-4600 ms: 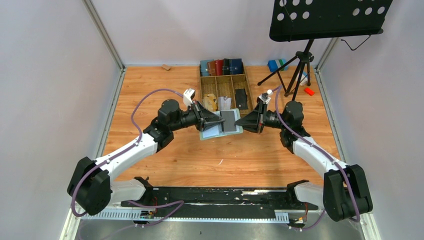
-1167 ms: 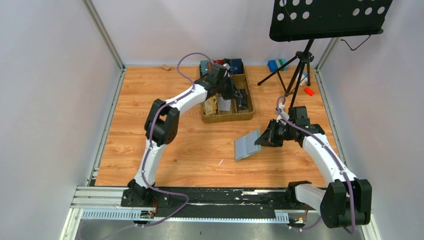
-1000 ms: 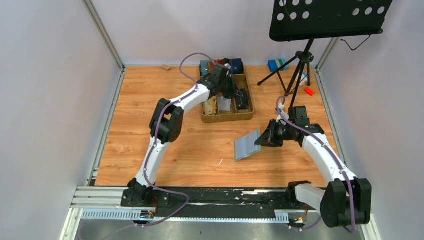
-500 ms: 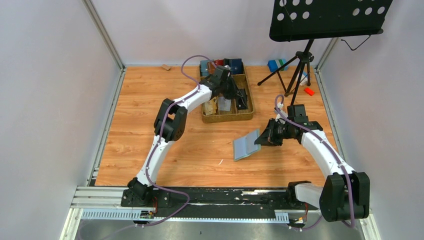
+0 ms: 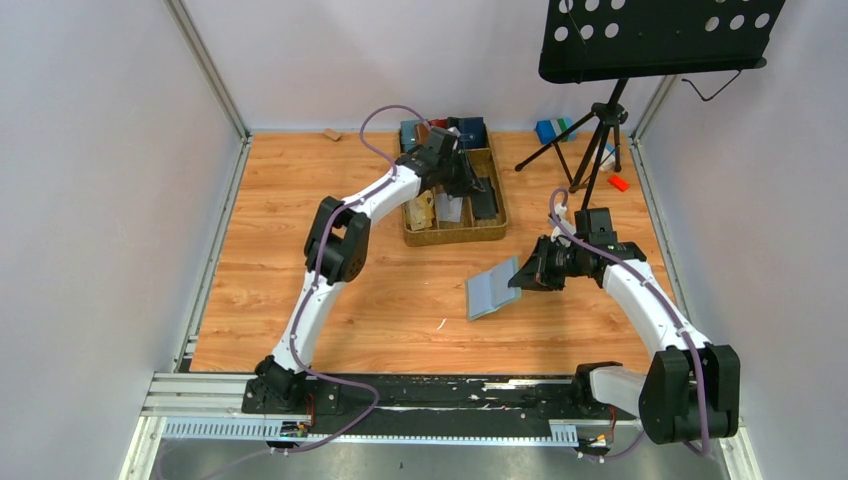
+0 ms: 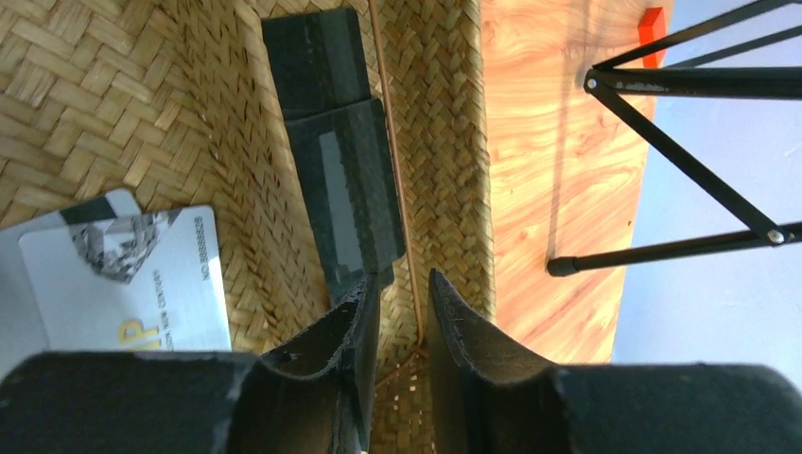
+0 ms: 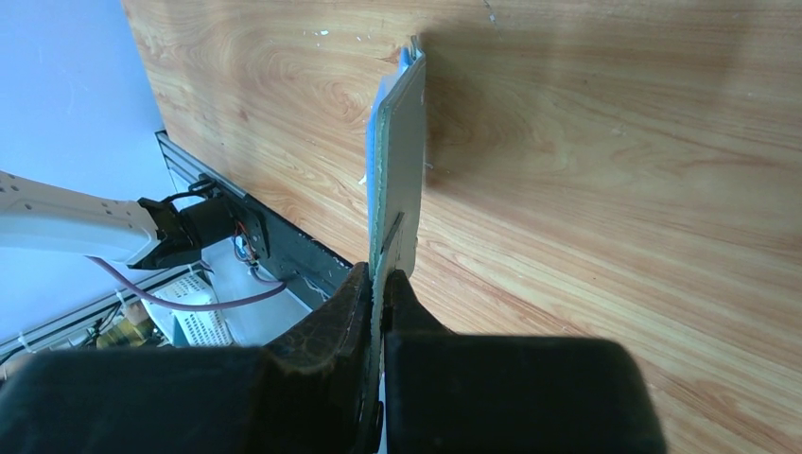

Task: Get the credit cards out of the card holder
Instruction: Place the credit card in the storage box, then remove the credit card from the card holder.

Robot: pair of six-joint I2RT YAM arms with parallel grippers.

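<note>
The sage-green card holder [image 5: 489, 293] hangs open and tilted above the table; it also shows edge-on in the right wrist view [image 7: 398, 180]. My right gripper [image 5: 517, 278] is shut on its edge [image 7: 380, 276]. My left gripper [image 5: 470, 186] reaches into the right compartment of the woven basket [image 5: 450, 238]. Its jaws [image 6: 402, 284] stand a little apart with nothing between them. Two dark credit cards [image 6: 346, 194] lie overlapping on the basket floor just beyond the left fingertip [image 6: 367, 291]; they also show in the top view [image 5: 485, 200].
Pale printed cards [image 6: 123, 274] lie in the basket's middle compartment and a tan wad [image 5: 420, 210] in the left one. A row of wallets [image 5: 445, 130] stands behind. A music stand's tripod [image 5: 596, 128] and an orange block [image 5: 618, 183] are at the back right.
Since 4.6 s ago my left arm left the card holder and reached into the basket, where a dark card now lies. My right gripper carried the holder right and nearer, then edged left.
</note>
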